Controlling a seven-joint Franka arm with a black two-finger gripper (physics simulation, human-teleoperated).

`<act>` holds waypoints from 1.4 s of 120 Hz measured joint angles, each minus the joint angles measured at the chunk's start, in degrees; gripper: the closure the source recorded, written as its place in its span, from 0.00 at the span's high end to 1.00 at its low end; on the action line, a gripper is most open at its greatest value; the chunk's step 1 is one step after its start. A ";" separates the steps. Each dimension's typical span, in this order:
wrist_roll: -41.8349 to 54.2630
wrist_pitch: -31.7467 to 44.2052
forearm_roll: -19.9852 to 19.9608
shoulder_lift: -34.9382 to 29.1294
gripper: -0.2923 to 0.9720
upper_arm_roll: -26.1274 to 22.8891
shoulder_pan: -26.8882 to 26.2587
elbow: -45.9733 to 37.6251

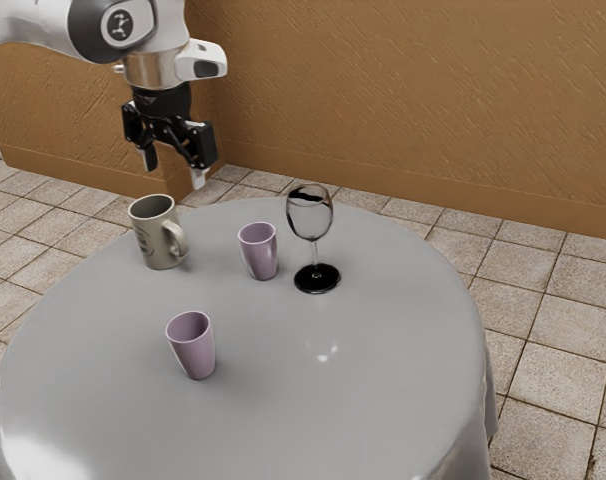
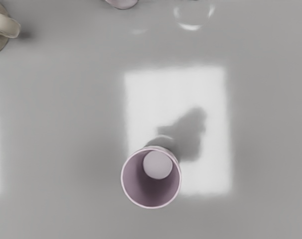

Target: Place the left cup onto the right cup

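Two lilac cups stand upright on the round grey table (image 1: 383, 400). One lilac cup (image 1: 191, 344) is near the front at the exterior view's left; in the wrist view this cup (image 2: 151, 178) is seen from straight above, open mouth up. The other lilac cup (image 1: 258, 250) stands farther back and to the right, and its rim (image 2: 120, 3) just shows in the wrist view. My gripper (image 1: 173, 168) hangs high over the table, roughly above the front cup, open with nothing between its fingers.
A beige mug (image 1: 158, 232) with a handle stands at the back left, also seen as the mug (image 2: 1, 30) in the wrist view. A wine glass (image 1: 311, 240) with a dark foot stands just right of the rear cup. Tiled floor and a brown wall surround the table.
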 joint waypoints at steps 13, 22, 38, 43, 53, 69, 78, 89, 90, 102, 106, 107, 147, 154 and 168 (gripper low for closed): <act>-0.11 0.38 -0.17 -0.33 0.77 0.01 -0.49 -0.26; -0.18 0.77 -0.16 -0.30 0.77 0.01 -0.51 -0.27; -0.27 2.13 0.02 0.53 0.77 0.06 -0.04 -0.23; -0.30 2.56 0.03 1.12 0.77 0.45 -0.21 0.01; -0.35 3.77 0.13 2.37 0.77 1.32 -0.59 0.31; -0.41 5.19 0.78 4.52 0.77 2.50 -0.10 1.72; -0.44 5.72 0.99 6.41 0.77 2.80 1.57 3.84; -0.44 6.77 1.10 8.15 0.77 2.82 3.75 4.79; -0.44 6.85 1.11 8.39 0.77 2.79 3.89 4.93; -0.28 7.62 1.07 11.28 0.77 2.57 5.18 6.76; -0.22 7.88 1.03 11.93 0.77 2.41 5.57 7.15; -0.21 7.95 1.02 12.06 0.77 2.35 5.67 7.21; 0.20 9.78 0.01 16.97 0.77 1.72 7.94 10.47; 0.25 10.00 -0.14 17.49 0.77 1.04 8.55 10.70; 0.44 10.28 -0.80 19.05 0.76 -0.23 10.17 11.38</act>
